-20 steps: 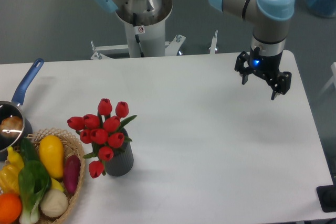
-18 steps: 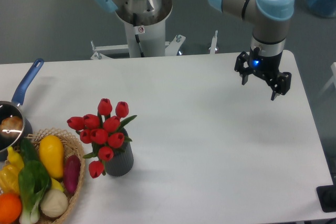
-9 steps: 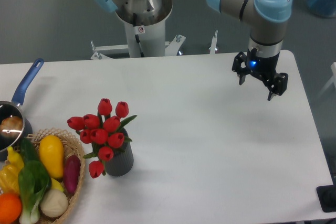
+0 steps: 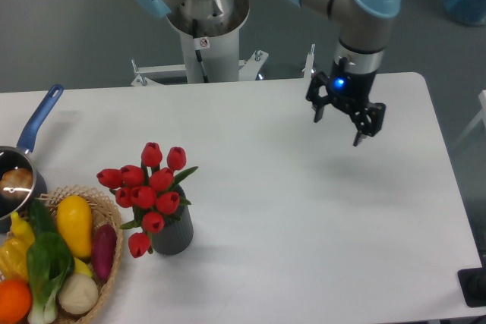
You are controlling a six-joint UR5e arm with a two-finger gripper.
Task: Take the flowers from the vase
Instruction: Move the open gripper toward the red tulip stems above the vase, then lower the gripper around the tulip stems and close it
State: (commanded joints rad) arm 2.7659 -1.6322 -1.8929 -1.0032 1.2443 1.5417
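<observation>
The claw [image 4: 338,127] is hanging above the far right part of the white counter [image 4: 304,210] with its fingers spread wide, gripping nothing. The flowers [image 4: 146,191] are sitting in the vase [image 4: 171,232] near the front left, well apart from the claw, just beside a basket [image 4: 114,263] of vegetables.

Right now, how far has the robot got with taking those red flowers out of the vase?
Barely begun. Nothing looks done yet: the flowers are in the vase, beside the basket. In hand: the end effector is open, empty and up over the far right of the table, well away from the bunch. Left to do: reach the flowers, grip the stems and lift them out.
</observation>
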